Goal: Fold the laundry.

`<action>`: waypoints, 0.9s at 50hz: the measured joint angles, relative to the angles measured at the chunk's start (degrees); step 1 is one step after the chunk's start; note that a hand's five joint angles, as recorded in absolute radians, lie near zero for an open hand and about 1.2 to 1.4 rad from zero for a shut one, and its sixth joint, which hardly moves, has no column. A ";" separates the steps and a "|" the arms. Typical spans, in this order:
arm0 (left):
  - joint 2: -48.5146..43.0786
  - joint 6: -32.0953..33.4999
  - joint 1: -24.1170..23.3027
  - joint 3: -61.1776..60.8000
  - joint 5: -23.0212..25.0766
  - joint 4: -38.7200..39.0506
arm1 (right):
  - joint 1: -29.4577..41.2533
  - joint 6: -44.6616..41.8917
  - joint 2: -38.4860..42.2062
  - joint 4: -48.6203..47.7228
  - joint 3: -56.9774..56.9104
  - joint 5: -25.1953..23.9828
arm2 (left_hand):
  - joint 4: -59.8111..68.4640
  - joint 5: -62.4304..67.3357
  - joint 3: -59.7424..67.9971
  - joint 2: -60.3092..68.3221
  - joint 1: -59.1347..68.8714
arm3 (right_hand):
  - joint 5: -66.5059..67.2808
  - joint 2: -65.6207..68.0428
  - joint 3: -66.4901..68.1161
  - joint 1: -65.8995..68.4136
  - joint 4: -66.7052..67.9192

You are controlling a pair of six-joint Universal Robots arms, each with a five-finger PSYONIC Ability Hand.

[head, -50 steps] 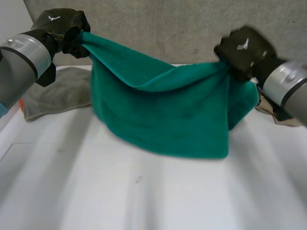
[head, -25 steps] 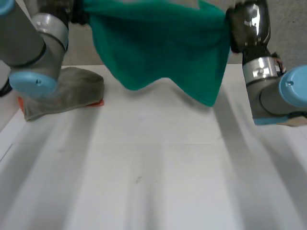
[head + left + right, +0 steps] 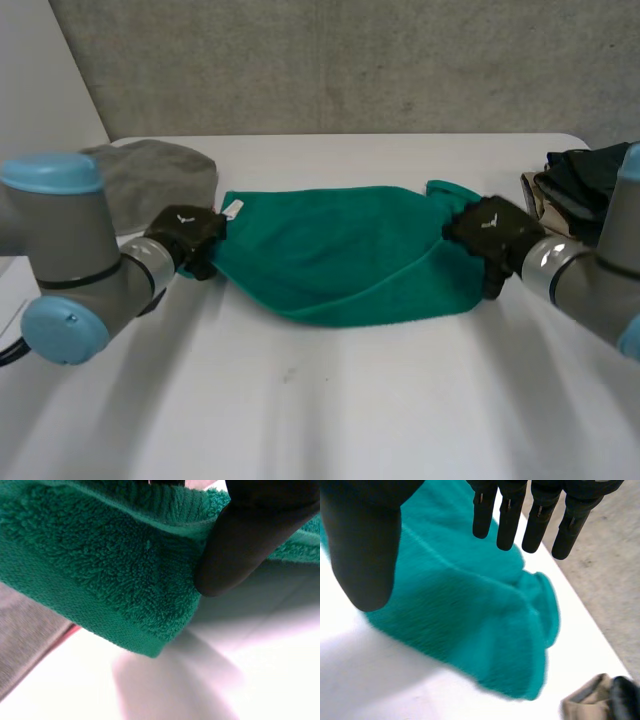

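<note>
The white table (image 3: 330, 400) carries the green towel (image 3: 330, 250), which lies loosely doubled across its middle. A grey cloth (image 3: 160, 175) sits far left and a pile of dark clothes (image 3: 585, 180) far right. The left hand (image 3: 185, 235) pinches the towel's left end. The right hand (image 3: 490, 232) is at the towel's right end, fingers straight and apart from the thumb, holding nothing.

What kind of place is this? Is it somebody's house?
Probably a robot lab or test room, not a house: a white table, a rough concrete wall behind it, and two robot arms at a green towel, with a grey cloth and dark clothes beside.
</note>
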 measured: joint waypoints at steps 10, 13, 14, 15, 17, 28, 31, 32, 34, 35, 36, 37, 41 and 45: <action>4.93 0.43 0.13 -0.50 0.46 -0.28 | 1.96 -4.41 7.03 9.39 -20.33 0.71 | 0.00 0.00 0.00 0.00 0.00 | 1.59 0.00 0.05 0.16 0.23; 5.59 0.46 -0.01 -0.56 0.52 -0.28 | 2.50 -9.12 12.11 12.72 -27.70 0.85 | 0.00 0.00 0.00 0.00 0.00 | 5.05 0.37 1.74 2.59 3.19; 5.86 0.45 -0.08 -0.55 0.56 -0.28 | 2.76 -11.31 14.64 14.28 -31.03 1.16 | 0.00 0.00 0.00 0.00 0.00 | 5.67 0.60 2.36 3.17 3.96; 6.03 0.44 -0.14 -0.52 0.56 -0.28 | 2.92 -12.67 16.36 15.21 -33.20 1.48 | 0.00 0.00 0.00 0.00 0.00 | 6.60 1.30 3.22 4.07 4.85; 6.37 0.40 -0.29 -0.44 0.56 -0.32 | 3.19 -15.37 20.03 17.08 -37.67 2.25 | 0.00 0.00 0.00 0.00 0.00 | 7.35 2.73 4.02 4.60 5.60; 7.26 0.29 -1.07 0.74 0.28 -0.60 | 3.01 -17.81 34.45 18.55 -51.65 4.40 | 0.00 0.00 0.00 0.00 0.00 | 9.70 5.77 6.41 6.84 7.97; 7.41 0.27 -1.19 1.09 0.20 -0.77 | 2.65 -17.18 37.13 16.91 -53.05 4.68 | 0.00 0.00 0.00 0.00 0.00 | 16.48 13.29 13.84 14.26 14.88; 7.46 0.27 -1.20 1.17 0.16 -0.80 | 2.54 -17.06 37.79 16.43 -53.32 4.83 | 0.00 0.00 0.00 0.00 0.00 | 21.56 18.63 19.06 19.50 20.08; 7.54 0.30 -1.21 1.24 0.10 -0.84 | 2.41 -16.95 38.40 15.84 -53.61 5.12 | 0.00 0.00 0.00 0.00 0.00 | 31.10 29.37 28.67 29.67 29.72; 7.59 0.35 -1.21 1.27 0.02 -0.87 | 2.29 -16.82 38.46 15.50 -53.80 5.43 | 0.00 0.00 0.00 0.00 0.00 | 40.47 38.20 38.44 37.84 39.04; 7.62 0.39 -1.20 1.28 -0.05 -0.90 | 2.24 -16.74 38.39 15.36 -53.88 5.61 | 0.00 0.00 0.00 0.00 0.00 | 42.94 40.39 40.70 39.79 41.95; 7.68 0.49 -1.20 1.28 -0.19 -0.96 | 2.09 -16.22 37.79 15.13 -53.89 6.14 | 0.00 0.00 0.00 0.00 0.00 | 44.94 42.33 42.95 40.59 44.37; 7.99 1.59 -1.15 1.29 -1.12 -1.86 | 1.08 -11.84 32.65 15.21 -50.89 7.41 | 0.00 0.00 0.00 0.00 0.00 | 45.43 42.70 44.09 40.59 45.80; 8.78 4.24 -1.09 1.28 -2.85 -4.75 | -0.98 -6.66 23.31 15.37 -42.29 7.35 | 0.01 0.00 0.00 0.00 0.00 | 45.43 42.70 44.09 40.59 45.81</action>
